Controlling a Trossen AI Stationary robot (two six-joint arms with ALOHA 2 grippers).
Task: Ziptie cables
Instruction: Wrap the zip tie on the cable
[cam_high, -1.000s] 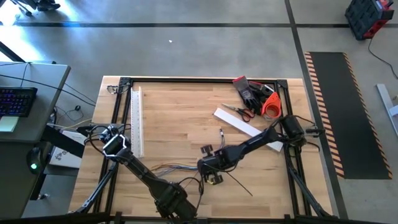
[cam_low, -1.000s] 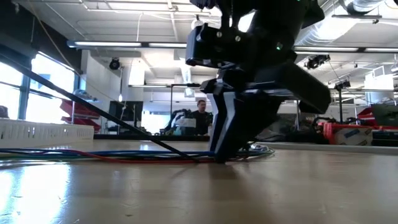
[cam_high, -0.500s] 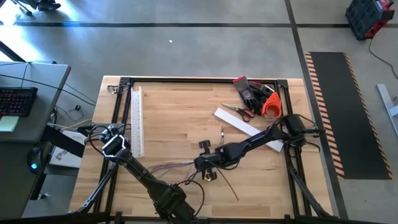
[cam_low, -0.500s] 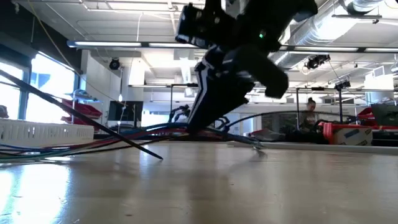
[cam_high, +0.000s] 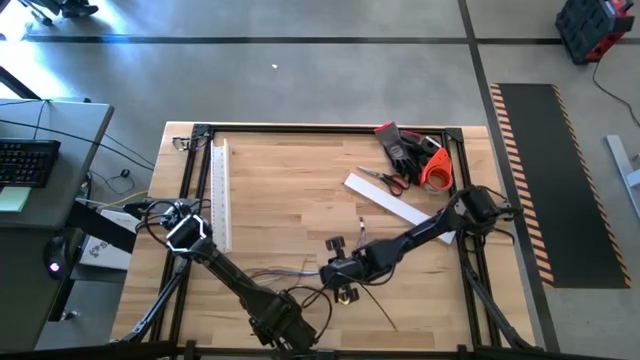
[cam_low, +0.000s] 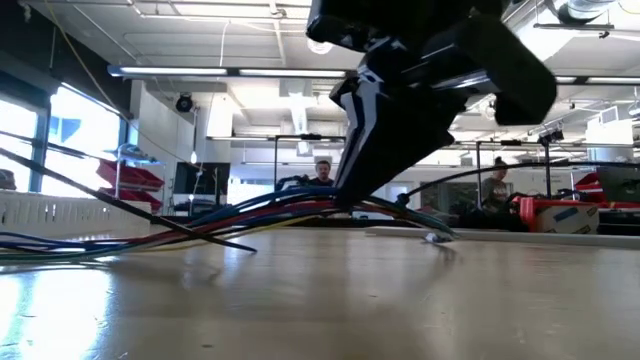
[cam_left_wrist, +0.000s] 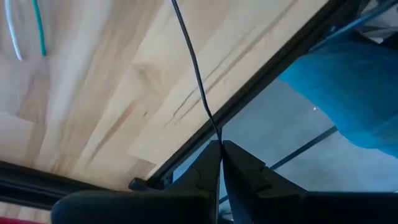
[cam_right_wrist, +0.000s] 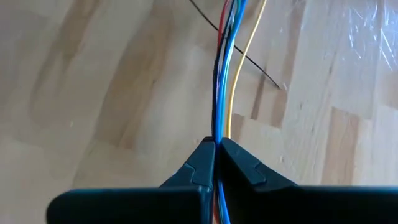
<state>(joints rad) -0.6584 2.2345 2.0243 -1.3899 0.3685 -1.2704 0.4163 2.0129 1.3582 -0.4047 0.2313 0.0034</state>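
Observation:
The cables (cam_high: 275, 270), a bunch of blue, red, yellow and grey wires, run across the table's near middle. My right gripper (cam_high: 340, 278) (cam_right_wrist: 217, 142) is shut on them. In the low view the cables (cam_low: 200, 222) slope from the gripper (cam_low: 350, 205) down to the table at the left. My left gripper (cam_left_wrist: 219, 144), at the near edge (cam_high: 292, 332), is shut on a ziptie (cam_left_wrist: 196, 68), a thin dark strip. A dark strip (cam_right_wrist: 249, 62) crosses under the cables, and one (cam_low: 150, 210) slants down to the table. My left gripper pinches the ziptie (cam_left_wrist: 216, 132) between its two shut fingers, and the strip runs on from the tips out over the wood. Which part of its length is held cannot be told. My right gripper pinches the bunch of cables (cam_right_wrist: 219, 132) between its two fingers. It comes slanting from above, with the wires running straight on from the tips. The held part is lifted off the table (cam_low: 335, 205), and the wires farther left lie on the wood.
A white slotted duct (cam_high: 220, 195) lies along the left side. Scissors (cam_high: 385, 180), dark gloves (cam_high: 400, 145), an orange item (cam_high: 435, 170) and a white flat strip (cam_high: 395, 205) sit at the far right. Loose wire ends (cam_left_wrist: 38, 31) lie on the wood. People stand in the room behind (cam_low: 322, 175).
My right gripper has risen and drawn a little toward the near edge with the cables. They lay flat on the table a second ago. Now their held part is off the wood, while the left stretch stays down. The dark strip has shifted along the table.

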